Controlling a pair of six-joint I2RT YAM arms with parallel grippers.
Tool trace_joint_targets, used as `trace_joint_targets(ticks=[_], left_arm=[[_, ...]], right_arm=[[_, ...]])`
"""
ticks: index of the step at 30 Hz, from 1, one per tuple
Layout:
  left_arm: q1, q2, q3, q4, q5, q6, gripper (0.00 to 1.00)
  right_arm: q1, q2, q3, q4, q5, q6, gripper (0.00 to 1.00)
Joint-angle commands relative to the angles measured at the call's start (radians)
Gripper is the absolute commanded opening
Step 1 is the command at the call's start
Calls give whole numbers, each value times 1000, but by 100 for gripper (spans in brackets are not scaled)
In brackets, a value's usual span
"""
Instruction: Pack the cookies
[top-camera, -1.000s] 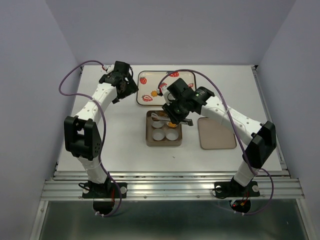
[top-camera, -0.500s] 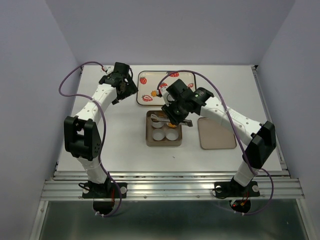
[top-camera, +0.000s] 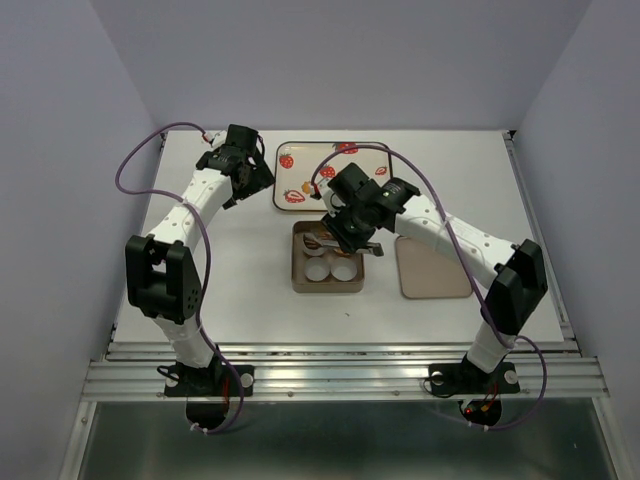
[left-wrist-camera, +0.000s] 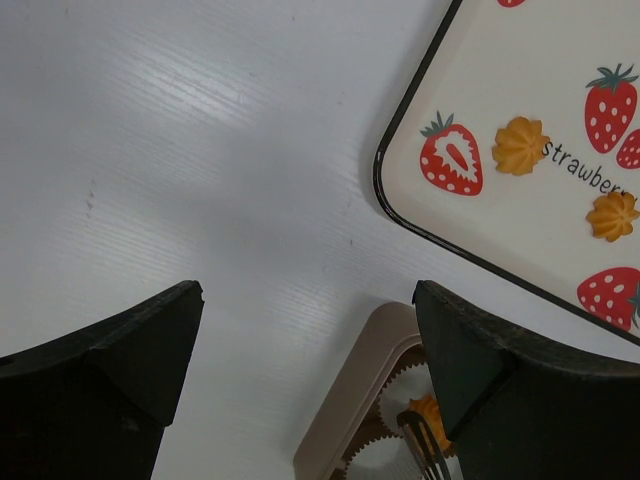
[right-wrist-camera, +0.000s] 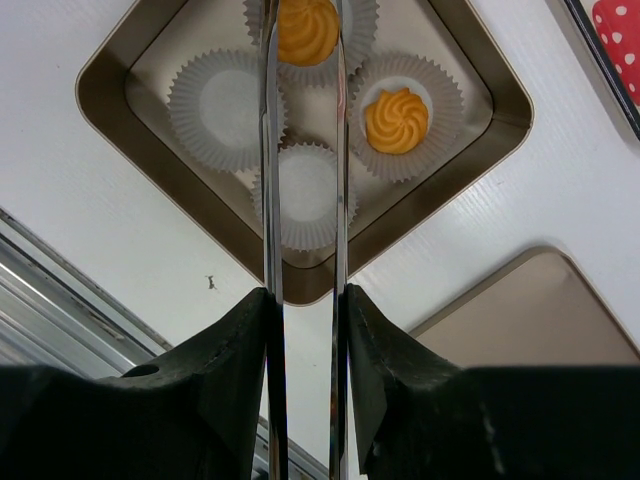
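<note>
My right gripper (right-wrist-camera: 305, 300) is shut on metal tongs (right-wrist-camera: 270, 200). The tong blades hold one orange cookie (right-wrist-camera: 306, 28) over a white paper cup in the brown box (right-wrist-camera: 110, 90). A second cookie (right-wrist-camera: 397, 118) lies in the neighbouring cup. Two other cups (right-wrist-camera: 225, 108) (right-wrist-camera: 305, 195) hold nothing. Two more cookies (left-wrist-camera: 520, 145) (left-wrist-camera: 612, 214) lie on the strawberry tray (left-wrist-camera: 520, 60). My left gripper (left-wrist-camera: 308, 300) hangs open over bare table beside the tray's corner, with nothing between its fingers. From above, the right gripper (top-camera: 345, 225) covers the back of the box (top-camera: 327, 285).
The box's flat brown lid (top-camera: 433, 268) lies to the right of the box. The strawberry tray (top-camera: 375, 150) sits at the back centre. The left gripper (top-camera: 255, 175) is at the tray's left edge. Purple cables loop over both arms.
My right arm has sunk a little over the box, carrying the tongs and cookie. The left arm has barely moved.
</note>
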Motion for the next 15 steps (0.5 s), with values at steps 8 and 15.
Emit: trace_joint_targets(ticks=[8, 15], left_arm=[[-5, -64, -27, 5, -21, 14, 99], [-5, -64, -30, 11, -15, 17, 99]], right_arm=[[14, 21, -3, 32, 21, 14, 36], [14, 32, -4, 33, 33, 14, 39]])
